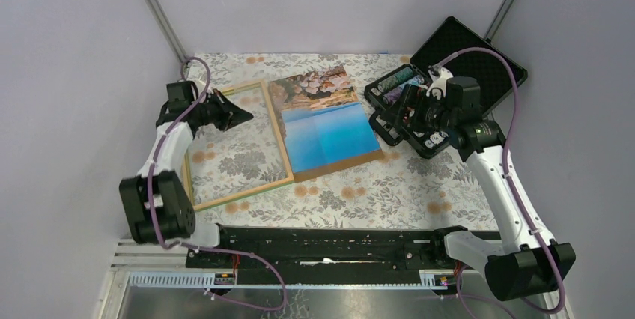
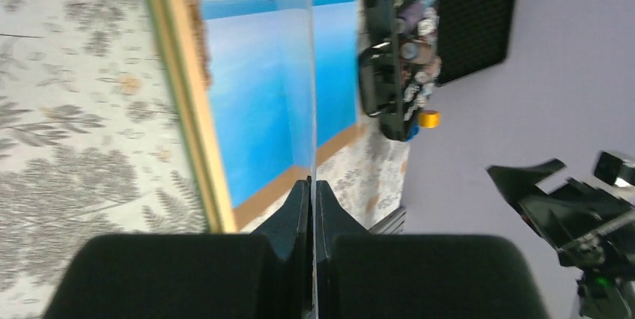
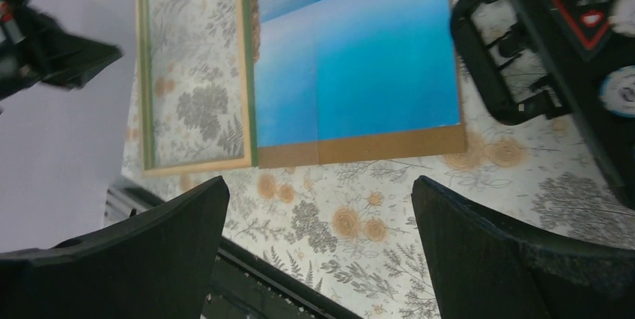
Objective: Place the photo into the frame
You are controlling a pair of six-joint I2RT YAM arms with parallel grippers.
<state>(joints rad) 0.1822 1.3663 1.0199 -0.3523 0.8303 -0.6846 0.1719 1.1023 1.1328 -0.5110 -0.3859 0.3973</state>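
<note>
- The photo (image 1: 327,126) lies picture side up in the middle of the table (image 1: 359,193). It rests on a brown board (image 1: 341,163), and a strip of that board shows along the photo's near edge.
- The frame (image 1: 238,150) lies flat on the left half of the table, slanted against the table's edges. The table's flowered top shows through its opening.
- The photo is outside the frame. Its left edge, with the board under it, runs along the frame's right rail, touching it or very nearly so.
- A faint straight line crosses the photo and the board from far to near, and the part left of it looks slightly paler. I cannot tell what makes it.
- The left gripper (image 1: 245,115) hangs above the far part of the frame and points toward the photo. Its 2 fingers are pressed together; whether anything thin sits between them I cannot tell.
- The right gripper (image 1: 404,109) hangs over the left side of the black case (image 1: 472,53). Its 2 fingers are spread wide with nothing between them.
- The case stands open at the far right corner of the table, with its lid tipped back toward that corner. Round chips (image 1: 397,83) lie in rows inside.
</note>
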